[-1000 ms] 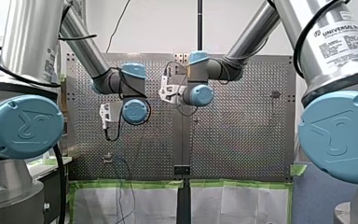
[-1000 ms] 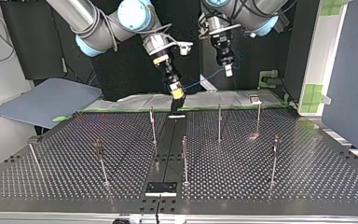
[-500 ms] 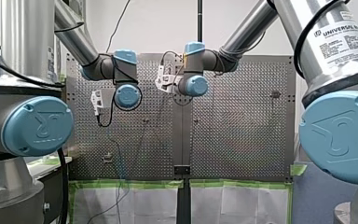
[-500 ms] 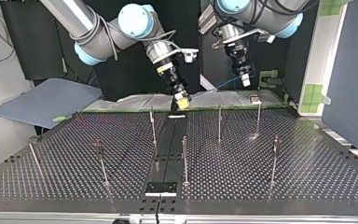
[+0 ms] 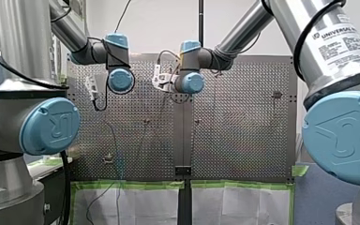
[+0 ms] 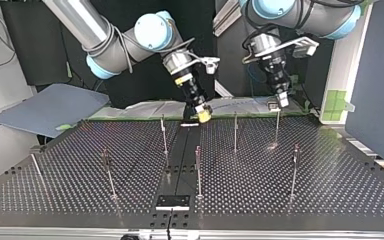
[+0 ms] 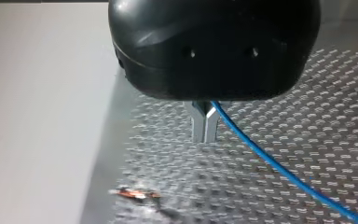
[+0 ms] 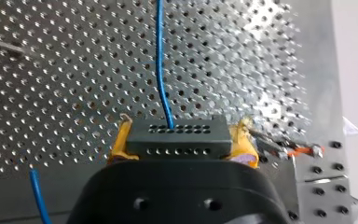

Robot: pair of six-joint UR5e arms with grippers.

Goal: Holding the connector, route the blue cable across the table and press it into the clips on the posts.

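My right end effector (image 6: 204,114) clamping the connector (image 8: 176,138), blue cable (image 7: 279,170) running ahead, my left end effector (image 7: 204,127) pinching it, posts (image 6: 235,131) standing at their six o'clock in the top view, both grips showing only in wrist views.

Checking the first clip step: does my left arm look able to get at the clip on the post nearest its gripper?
Probably yes: in the top view my left gripper hangs right by that clip with nothing between them, shut on the blue cable.
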